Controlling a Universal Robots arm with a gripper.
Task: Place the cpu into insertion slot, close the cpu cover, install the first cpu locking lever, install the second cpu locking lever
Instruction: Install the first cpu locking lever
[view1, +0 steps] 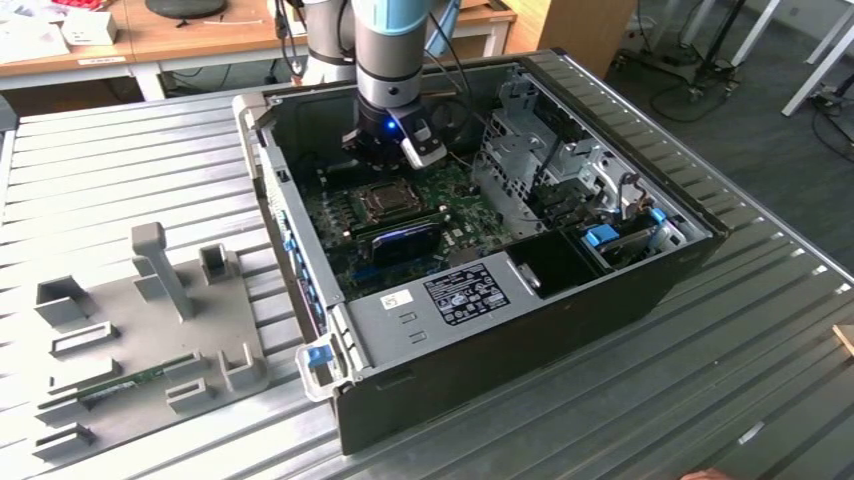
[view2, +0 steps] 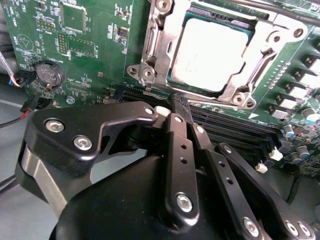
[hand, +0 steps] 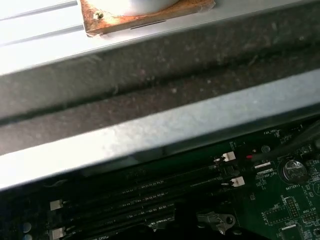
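Fingers (view2: 179, 125) of the gripper (view2: 176, 102) are pressed together with nothing between them, close to the long black memory slots (view2: 235, 131) that run beside the insertion slot (view2: 220, 13). In the second wrist view the cpu (view2: 210, 52) lies flat in that slot, and the cpu cover (view2: 152, 47) is folded down around it on the green circuit board (view2: 90, 65). In the exterior view the open computer case (view1: 601, 290) lies on its side on a ribbed metal table (view1: 120, 150). A grey fixture plate (view1: 147, 330) sits at the exterior view's left, with wooden desks (view1: 200, 40) and dark floor (view1: 721, 110) beyond.
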